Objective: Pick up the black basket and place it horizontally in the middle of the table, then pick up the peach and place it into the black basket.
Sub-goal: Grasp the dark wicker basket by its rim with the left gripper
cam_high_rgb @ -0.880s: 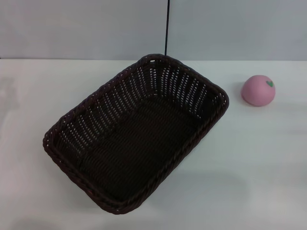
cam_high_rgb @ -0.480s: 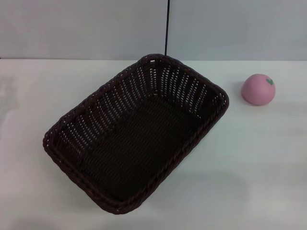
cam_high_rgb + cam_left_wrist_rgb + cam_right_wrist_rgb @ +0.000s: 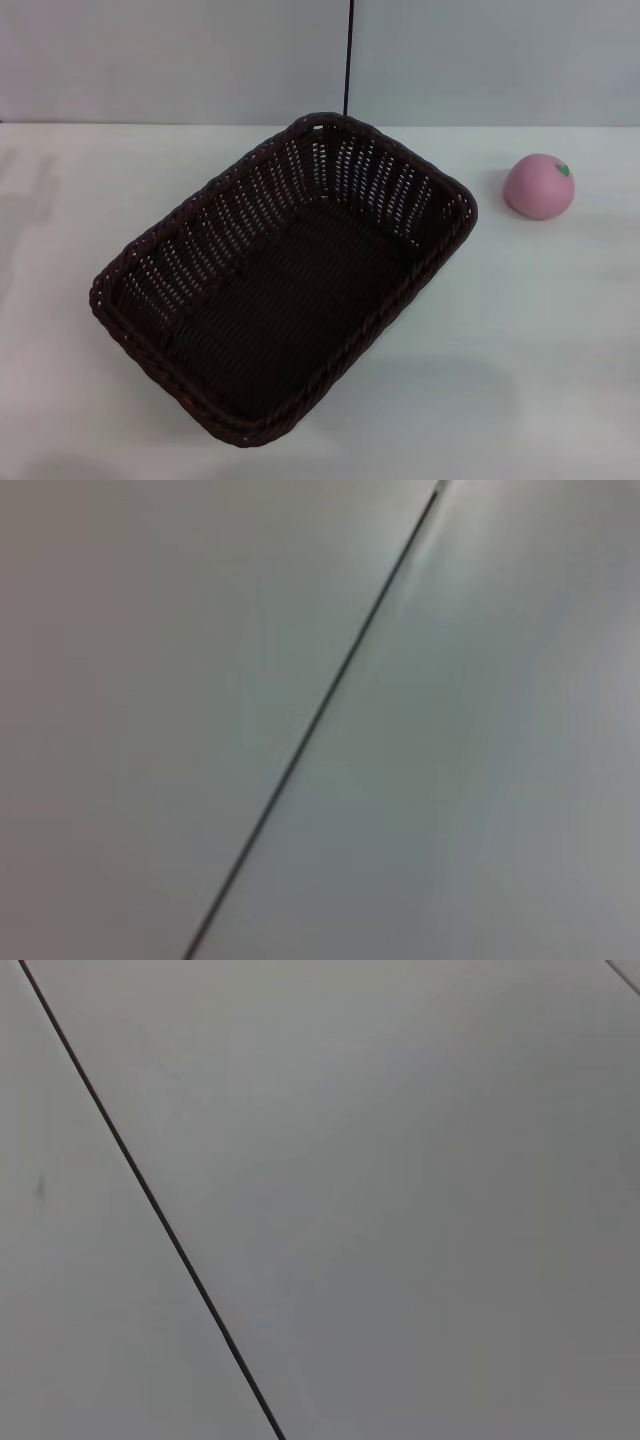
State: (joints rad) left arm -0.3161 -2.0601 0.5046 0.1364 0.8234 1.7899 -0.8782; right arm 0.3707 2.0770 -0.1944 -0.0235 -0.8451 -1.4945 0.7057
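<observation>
The black basket (image 3: 285, 275) lies on the white table (image 3: 520, 350) in the head view, a little left of centre. It is turned diagonally, one short end toward the near left and the other toward the far right, and it is empty. The pink peach (image 3: 539, 186) sits on the table to the basket's right, near the far edge, apart from the basket. Neither gripper shows in any view. Both wrist views show only a plain grey surface with a thin dark line.
A grey wall (image 3: 150, 60) with a thin dark vertical seam (image 3: 348, 60) stands behind the table's far edge. A faint shadow lies on the table at the far left (image 3: 25, 200).
The faint shadow at the far left of the table has shifted slightly. The basket and the peach have not moved.
</observation>
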